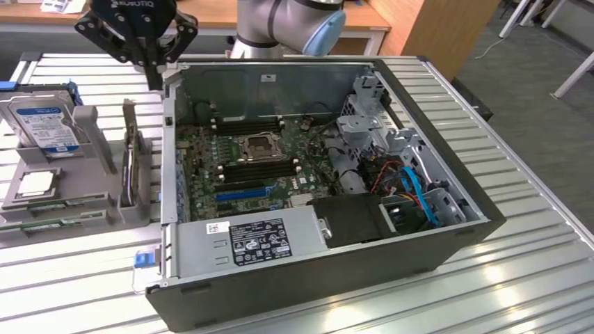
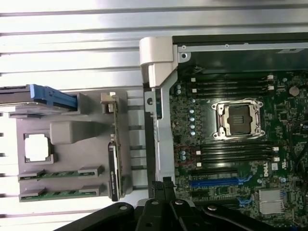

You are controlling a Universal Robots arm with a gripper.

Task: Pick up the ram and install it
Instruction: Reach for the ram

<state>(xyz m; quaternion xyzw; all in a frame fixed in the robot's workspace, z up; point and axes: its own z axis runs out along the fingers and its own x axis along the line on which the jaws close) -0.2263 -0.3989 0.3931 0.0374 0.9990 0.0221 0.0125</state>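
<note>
Grey plastic holder sits by the bench edge at the exterior view's left and carries the loose parts. A hard drive with a blue-and-white label stands upright at its far end. A square silver processor chip lies flat in front of the drive. The ram stands on its long edge in a groove along the holder's near side. A second stick lies parallel just beside it, closer to the bench's near edge. Nothing touches either green stick. A thin dark board stands on edge on the holder's side facing the case.

The end effector hangs above the far part of the bench, over the gap between the holder and the far corner of the open computer case. Its fingers are pressed together with nothing between them, well apart from the ram.

The case lies on its side in the middle of the bench. Inside it is the motherboard, with a processor socket and dark memory slots on either side of the socket. A silver power supply sits at the case's near wall, and blue cables curl at the exterior view's right.
</note>
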